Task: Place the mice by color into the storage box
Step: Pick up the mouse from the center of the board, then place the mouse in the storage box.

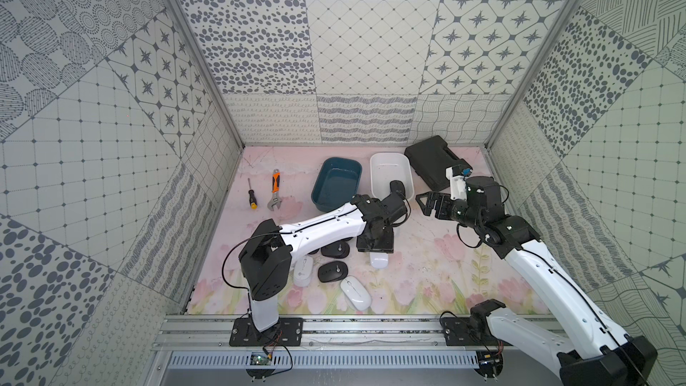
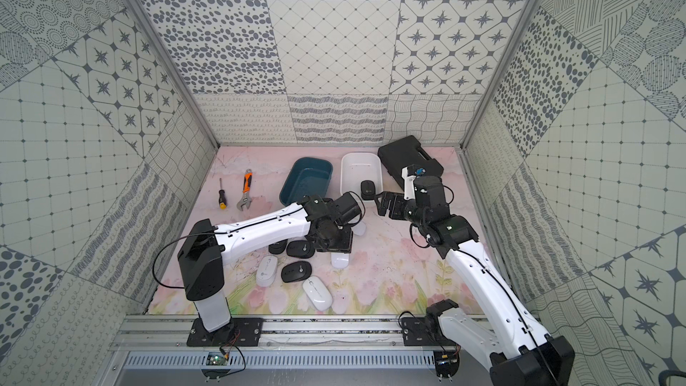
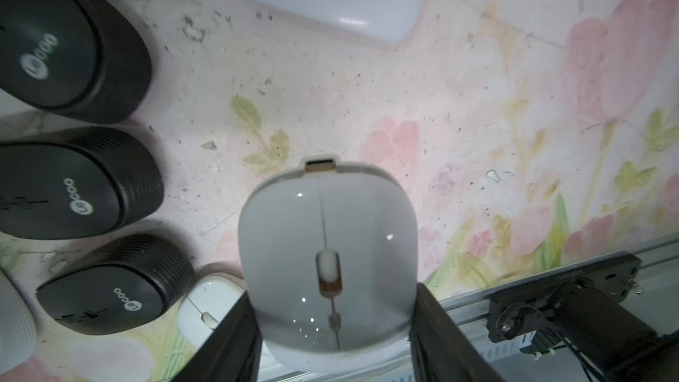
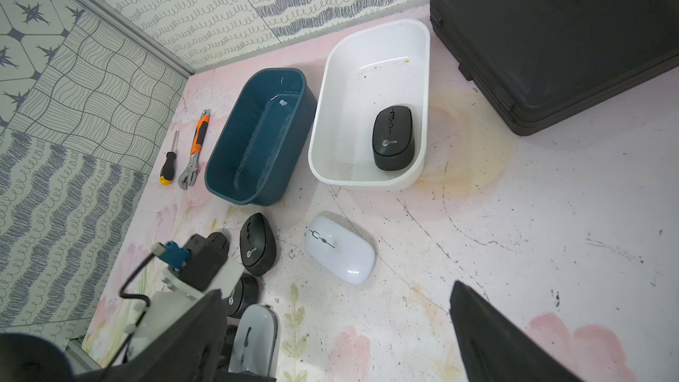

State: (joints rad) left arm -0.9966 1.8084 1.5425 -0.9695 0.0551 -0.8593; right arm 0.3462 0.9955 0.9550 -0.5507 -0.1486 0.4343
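My left gripper [image 3: 332, 293] is shut on a glossy white mouse [image 3: 327, 244], its fingers pressed on both sides, low over the mat at the table's middle [image 1: 378, 259]. Four black mice [image 3: 73, 185] lie beside it, and further white mice [image 1: 355, 293] lie nearer the front. One black mouse [image 4: 392, 137] lies in the white storage box [image 4: 367, 38]. The blue storage box [image 4: 264, 79] beside it holds nothing. Another white mouse [image 4: 340, 249] rests on the mat in front of the boxes. My right gripper [image 1: 427, 204] hovers open to the right of the white box, holding nothing.
A screwdriver [image 1: 252, 194] and an orange-handled wrench [image 1: 275, 191] lie left of the blue box. A black carrying case [image 1: 434, 161] sits at the back right, behind my right wrist. Patterned walls close in three sides, and a metal rail [image 1: 352, 328] runs along the front.
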